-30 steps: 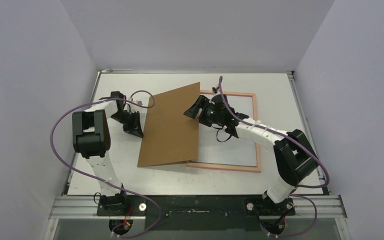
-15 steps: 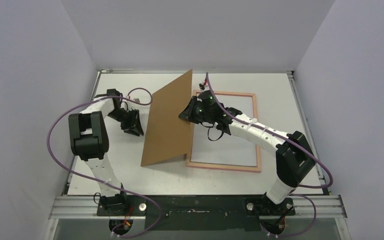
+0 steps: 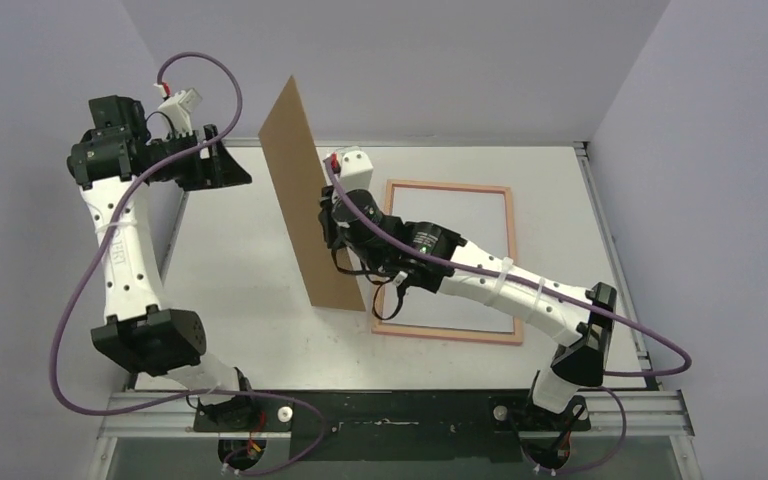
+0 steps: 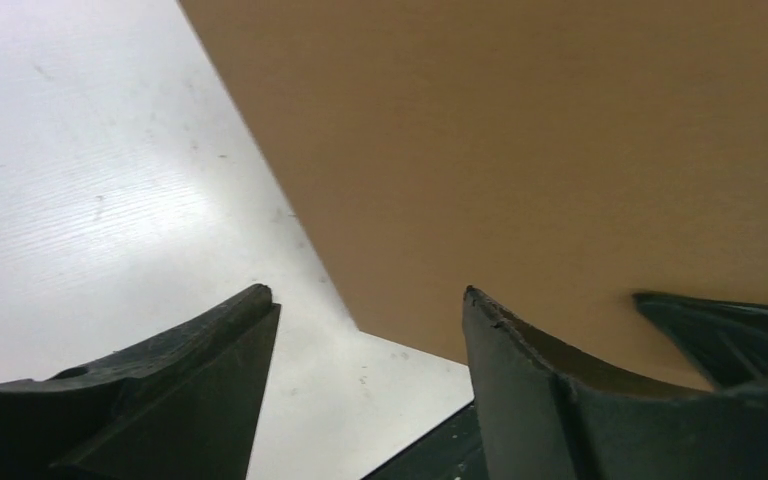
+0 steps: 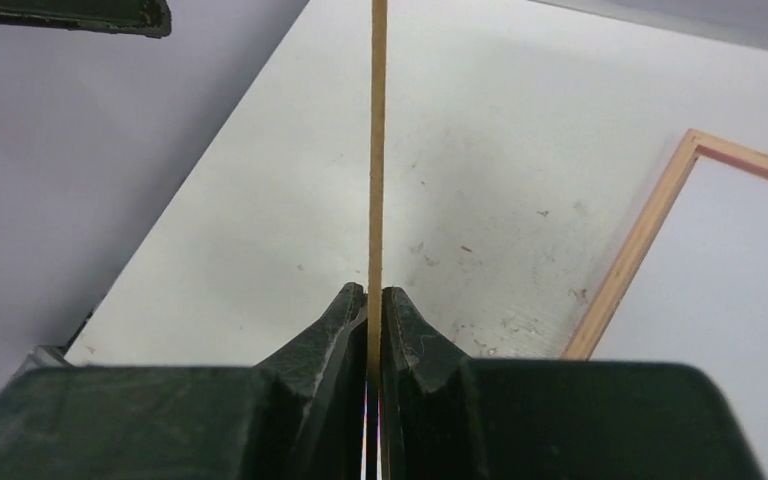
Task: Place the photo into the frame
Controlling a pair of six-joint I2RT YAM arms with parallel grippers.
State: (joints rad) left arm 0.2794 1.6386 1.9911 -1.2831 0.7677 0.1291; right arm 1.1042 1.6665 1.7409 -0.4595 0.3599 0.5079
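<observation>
A brown backing board [image 3: 312,200] was held almost upright on its edge by the right claw [image 5: 373,291]. The claw's jaws were closed hard on the thin edge of the board, with no gap seen between fingers and cardboard in the right wrist view. The board was stood near the middle of the bench [image 3: 240,280], with its upper corner raised high towards the back wall and its lower corner brought down just beside the near left corner of the frame. Whether that lower corner rested on the bench could not be told.

The pink frame [image 3: 448,186] was laid flat on the right half of the bench, just to the right of the board and apart from both claws. A plain pale surface was enclosed by its rails. Whether that surface was the photo turned face down could not be told, and no landscape print was made out.

The left claw [image 3: 232,166] was raised well above the far left corner of the bench and pointed at the broad brown face of the board. Its jaws were spread wide and nothing was gripped between them.
</observation>
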